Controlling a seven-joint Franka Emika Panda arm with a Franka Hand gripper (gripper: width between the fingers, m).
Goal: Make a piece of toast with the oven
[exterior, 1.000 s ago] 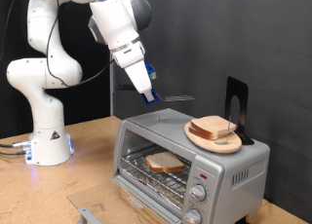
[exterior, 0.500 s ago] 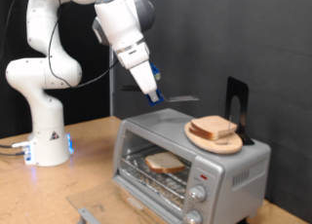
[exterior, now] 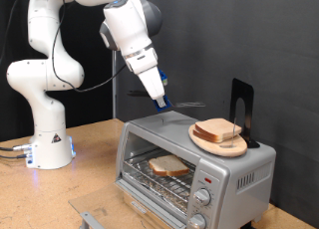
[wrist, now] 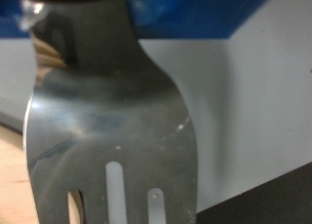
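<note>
One slice, the piece of toast, is already seen lying on the wire rack inside the oven, whose glass door is folded down and open; so the loading is judged done, while the door is not yet shut and nothing can be told of the knobs from these views. More slices are stacked on a round wooden plate on the oven's roof, at the exterior view's right. The end effector is held in the air above the roof, towards the exterior view's left of the plate, and is closed on the handle of a metal spatula, whose slotted blade fills the wrist view; in the exterior view the blade is pointed at the stack but is still apart from it. Open room is seen above the roof and around the blade. The edges to be minded are judged to be the plate's rim, the black stand just behind the plate, and the roof's front edge over the open door. The wooden surface in front is partly taken by the lowered door.
</note>
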